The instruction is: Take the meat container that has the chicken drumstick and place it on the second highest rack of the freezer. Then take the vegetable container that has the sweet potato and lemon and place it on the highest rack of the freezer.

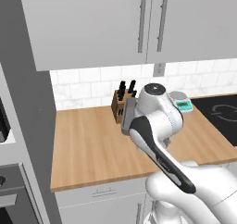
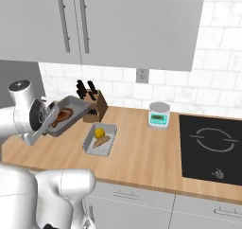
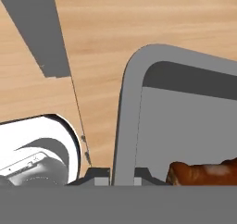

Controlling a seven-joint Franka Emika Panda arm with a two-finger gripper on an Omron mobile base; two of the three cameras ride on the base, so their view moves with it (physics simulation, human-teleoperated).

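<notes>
Gripper (image 3: 122,177): its 2 tips straddle the near rim of the meat container (image 2: 71,105), clamped on that rim.
Meat container: a grey tray, lifted off the wooden counter (image 2: 142,152) at the left of the right base view and tilted.
Chicken drumstick (image 2: 63,115): lies inside the lifted tray; its reddish-brown end shows beside the tips in the hand view.
Vegetable container (image 2: 90,145): rests on the counter, right of the lifted tray.
Lemon (image 2: 99,133): in that container, at its far side.
Sweet potato (image 2: 102,141): just beside the lemon, nearer.
Knife block (image 2: 94,109): farther back, by the tiled wall.
Kitchen scale (image 2: 158,115): far right, near the black cooktop (image 2: 212,145).
</notes>
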